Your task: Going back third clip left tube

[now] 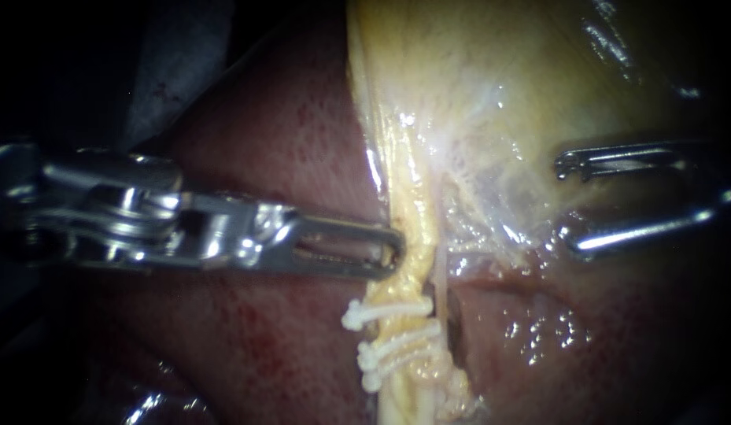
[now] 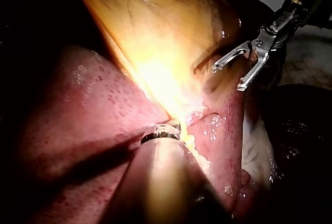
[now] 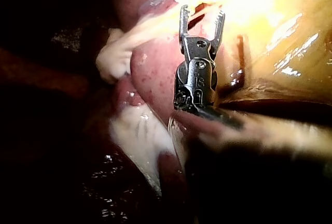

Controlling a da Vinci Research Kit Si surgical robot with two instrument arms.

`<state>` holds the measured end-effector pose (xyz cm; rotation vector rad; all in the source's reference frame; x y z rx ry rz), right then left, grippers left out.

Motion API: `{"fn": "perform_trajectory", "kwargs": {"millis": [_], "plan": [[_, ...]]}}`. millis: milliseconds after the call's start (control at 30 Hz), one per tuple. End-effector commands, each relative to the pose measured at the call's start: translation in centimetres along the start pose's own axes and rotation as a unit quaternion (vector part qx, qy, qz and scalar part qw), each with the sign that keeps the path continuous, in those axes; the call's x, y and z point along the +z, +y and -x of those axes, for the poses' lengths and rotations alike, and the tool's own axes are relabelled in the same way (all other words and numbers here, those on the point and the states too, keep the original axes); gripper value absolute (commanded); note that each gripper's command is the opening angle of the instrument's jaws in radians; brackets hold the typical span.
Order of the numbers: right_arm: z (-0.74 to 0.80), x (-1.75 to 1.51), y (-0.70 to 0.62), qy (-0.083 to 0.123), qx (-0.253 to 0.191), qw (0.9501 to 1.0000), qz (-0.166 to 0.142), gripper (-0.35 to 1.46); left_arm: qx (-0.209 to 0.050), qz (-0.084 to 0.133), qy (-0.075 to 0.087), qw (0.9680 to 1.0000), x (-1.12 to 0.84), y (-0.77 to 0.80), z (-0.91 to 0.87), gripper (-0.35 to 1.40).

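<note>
The right instrument [image 1: 566,203] hangs with its jaws spread wide and nothing between them, clear of the tissue, which suits a withdrawal. Ahead of those open tips, across a sheet of wet, pale membrane, runs the left tube [image 1: 408,271], a soft yellow strand well apart from them. The left instrument [image 1: 385,252] meets the tube from the opposite side, its tip touching the tube's edge. Whether it actually grips there cannot be told. Just past that tip, on the side away from the gallbladder [image 1: 491,71], white clips [image 1: 396,342] sit across the tube, three by the look of it, close together. Dark red liver [image 1: 255,142] lies beneath both instruments.

The tube looks light, limp and slippery, and probably tears easily. Any tug near the clips risks shifting them. If a hold is needed, the safer place is judged to be the stretch between the left instrument's tip and the gallbladder, taken gently and never on the clips themselves.
</note>
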<state>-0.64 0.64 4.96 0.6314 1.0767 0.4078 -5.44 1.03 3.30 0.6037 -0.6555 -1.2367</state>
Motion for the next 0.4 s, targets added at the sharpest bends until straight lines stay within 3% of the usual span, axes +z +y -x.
{"fn": "perform_trajectory", "kwargs": {"millis": [33,400], "plan": [[0.00,0.00,0.00,0.000,0.000,1.0000,0.000,0.53,-0.001,0.001,0.000,1.0000,-0.02,-0.01,0.00,-0.35],[-0.02,-0.01,-0.01,0.000,0.000,1.0000,0.000,0.53,-0.001,0.001,0.001,1.0000,-0.02,0.00,0.01,-0.35]]}}
